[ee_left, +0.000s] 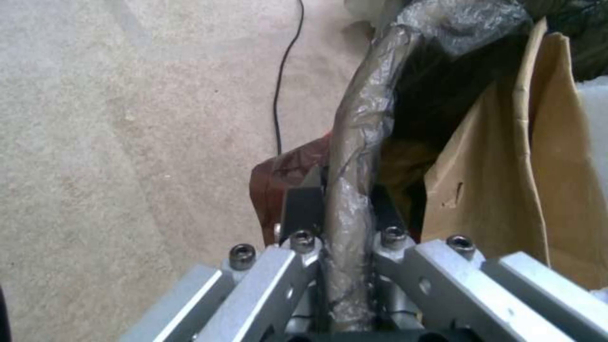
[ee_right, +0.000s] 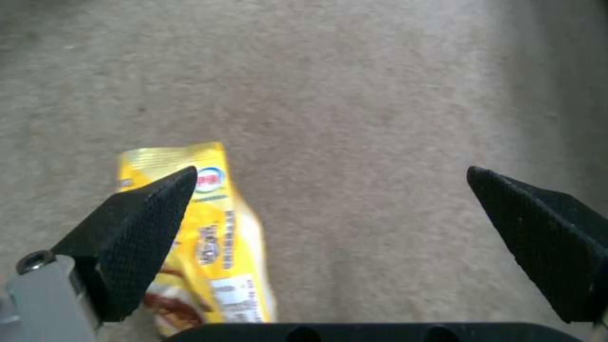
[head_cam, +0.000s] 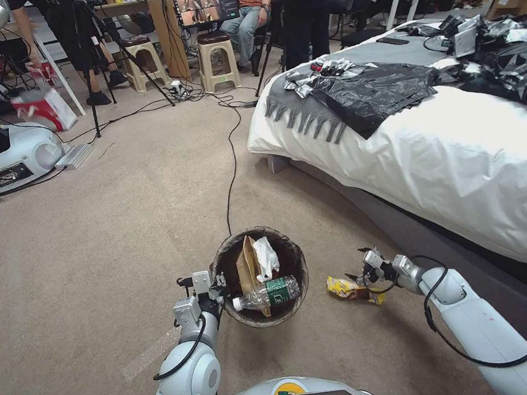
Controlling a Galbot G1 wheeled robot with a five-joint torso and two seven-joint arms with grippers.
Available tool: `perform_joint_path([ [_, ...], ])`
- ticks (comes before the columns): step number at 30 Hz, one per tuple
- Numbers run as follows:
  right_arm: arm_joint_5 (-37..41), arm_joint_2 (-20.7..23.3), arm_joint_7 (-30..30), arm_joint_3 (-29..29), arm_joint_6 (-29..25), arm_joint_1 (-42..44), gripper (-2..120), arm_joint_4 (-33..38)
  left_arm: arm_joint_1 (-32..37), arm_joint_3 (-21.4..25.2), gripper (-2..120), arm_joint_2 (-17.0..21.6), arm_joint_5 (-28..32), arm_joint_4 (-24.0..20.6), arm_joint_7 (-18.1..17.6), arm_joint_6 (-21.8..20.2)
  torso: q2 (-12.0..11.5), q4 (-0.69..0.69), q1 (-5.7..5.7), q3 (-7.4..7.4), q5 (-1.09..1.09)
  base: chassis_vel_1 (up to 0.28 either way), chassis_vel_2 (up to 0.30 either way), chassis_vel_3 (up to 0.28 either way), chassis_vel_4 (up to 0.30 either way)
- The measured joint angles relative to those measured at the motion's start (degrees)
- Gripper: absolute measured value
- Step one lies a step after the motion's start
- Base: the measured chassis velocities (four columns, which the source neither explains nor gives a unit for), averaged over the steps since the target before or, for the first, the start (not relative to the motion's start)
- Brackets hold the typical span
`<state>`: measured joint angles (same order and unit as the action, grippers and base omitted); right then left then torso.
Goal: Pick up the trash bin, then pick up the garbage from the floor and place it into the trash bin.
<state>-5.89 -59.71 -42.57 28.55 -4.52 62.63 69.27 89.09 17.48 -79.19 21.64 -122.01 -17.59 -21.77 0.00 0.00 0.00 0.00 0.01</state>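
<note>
The trash bin (head_cam: 258, 229), lined with a dark brown bag, hangs low over the carpet in front of me. My left gripper (head_cam: 215, 286) is shut on its near-left rim. In the left wrist view the fingers (ee_left: 301, 204) pinch the liner-wrapped rim (ee_left: 367, 118). Inside lie a tan paper bag (head_cam: 246, 267) (ee_left: 507, 190), white tissue (head_cam: 265, 256) and a clear bottle (head_cam: 266, 294). One piece of garbage, a yellow snack wrapper (head_cam: 350, 289) (ee_right: 215, 228), lies on the floor right of the bin. My right gripper (head_cam: 365, 269) (ee_right: 329, 171) hovers open just over it, with one finger above the wrapper.
A bed with a white sheet (head_cam: 450, 155) runs along the right, with large black plastic bags (head_cam: 372, 94) on top. A black cable (head_cam: 230, 163) crosses the carpet ahead. Another robot's base (head_cam: 2, 159) stands far left. Stools and people are at the back.
</note>
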Motion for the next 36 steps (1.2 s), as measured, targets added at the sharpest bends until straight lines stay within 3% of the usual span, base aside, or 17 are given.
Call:
perform_joint_path([
  [16, -0.9, -0.7, -8.0, -1.6, -3.1, -4.3, 100, -9.1, 0.0, 0.0, 0, -0.2, -0.4, 0.1, -0.1, -0.1, 0.0, 0.01, 0.00, 0.00, -0.01, 0.000, 0.000, 0.000, 0.000],
  [36, -3.3, -3.8, -8.0, -3.2, -4.8, -8.0, 100, -17.4, 0.0, -0.2, 0, -0.7, -0.9, 0.6, -0.1, -0.1, 0.0, 0.01, 0.00, 0.00, -0.02, 0.000, 0.000, 0.000, 0.000],
])
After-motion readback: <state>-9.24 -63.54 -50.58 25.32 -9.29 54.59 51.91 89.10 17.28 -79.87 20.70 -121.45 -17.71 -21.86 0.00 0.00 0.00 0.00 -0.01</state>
